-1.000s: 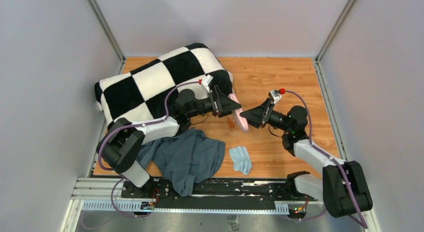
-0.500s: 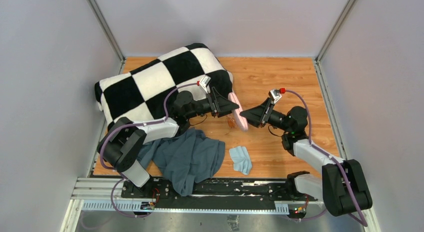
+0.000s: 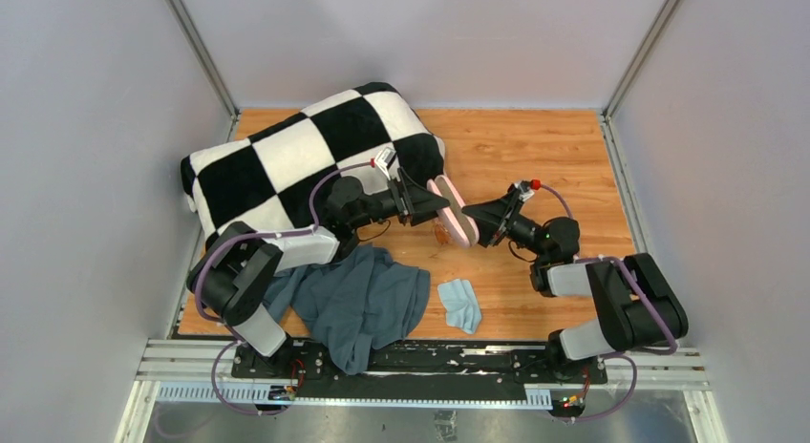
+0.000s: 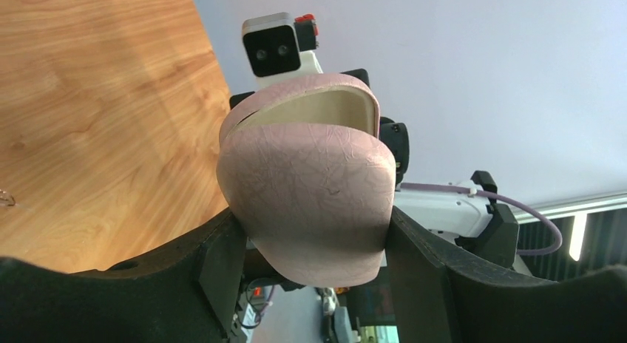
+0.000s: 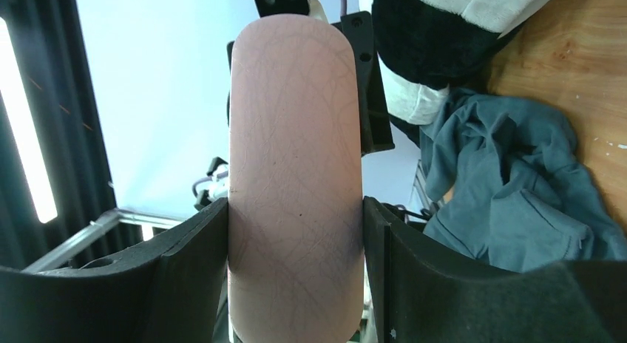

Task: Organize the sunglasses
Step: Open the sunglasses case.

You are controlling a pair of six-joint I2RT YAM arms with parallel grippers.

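I am holding the pink case with both of my grippers, lifted over the wooden table; my left gripper is clamping the long half of the case that is nearer to the checkered blanket, and my right gripper is clamping the other long half, so the two grippers are facing each other with the case between them; in the left wrist view the case is sitting between my two black fingers, both of them are pressing on its sides, and its lid is standing a little open, showing a cream inside; in the right wrist view the rounded pink back of the case is filling the whole gap between my fingers, which are touching it on both sides; the sunglasses are lying on the wood just below the case in the top view, between my two arms, with their amber lenses showing, and the case is partly covering them from the camera; my fingers are closing on the case and not on the sunglasses; a blue-grey garment is lying crumpled near the base of my left arm, beside the blanket; a small light-blue cloth is lying just beside this garment, apart from the sunglasses.
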